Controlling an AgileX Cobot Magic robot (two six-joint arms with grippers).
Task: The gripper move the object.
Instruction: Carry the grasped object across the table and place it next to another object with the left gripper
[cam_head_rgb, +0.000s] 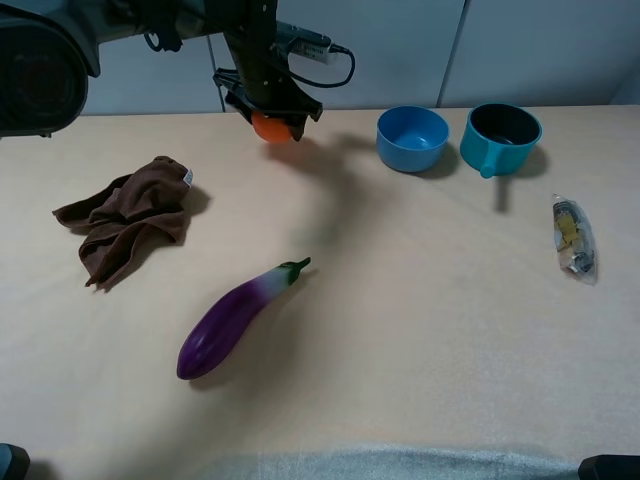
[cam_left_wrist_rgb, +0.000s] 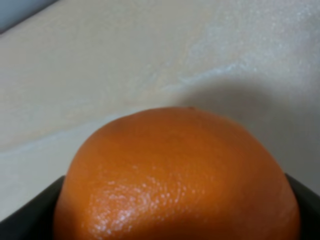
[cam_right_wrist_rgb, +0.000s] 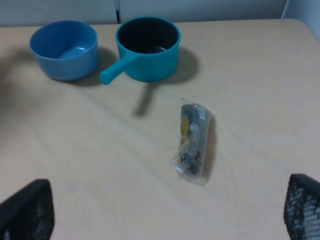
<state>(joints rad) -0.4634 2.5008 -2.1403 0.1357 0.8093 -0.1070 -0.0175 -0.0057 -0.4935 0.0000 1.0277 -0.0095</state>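
Observation:
The bright orange fruit (cam_head_rgb: 269, 126) sits between the black fingers of my left gripper (cam_head_rgb: 270, 118), which is shut on it and holds it above the far part of the table. In the left wrist view the orange fruit (cam_left_wrist_rgb: 175, 180) fills much of the lower half of the frame, with black fingers (cam_left_wrist_rgb: 25, 215) at both sides. My right gripper (cam_right_wrist_rgb: 165, 220) is open and empty; only its two fingertips (cam_right_wrist_rgb: 25, 210) show, hovering over the table near a snack packet. The right arm does not show in the exterior high view.
A purple eggplant (cam_head_rgb: 238, 318) lies mid-table. A brown cloth (cam_head_rgb: 130, 215) lies at the left. A blue bowl (cam_head_rgb: 412, 138) and a teal pot with handle (cam_head_rgb: 500, 138) stand at the back right. A clear snack packet (cam_head_rgb: 574, 237) lies at the right.

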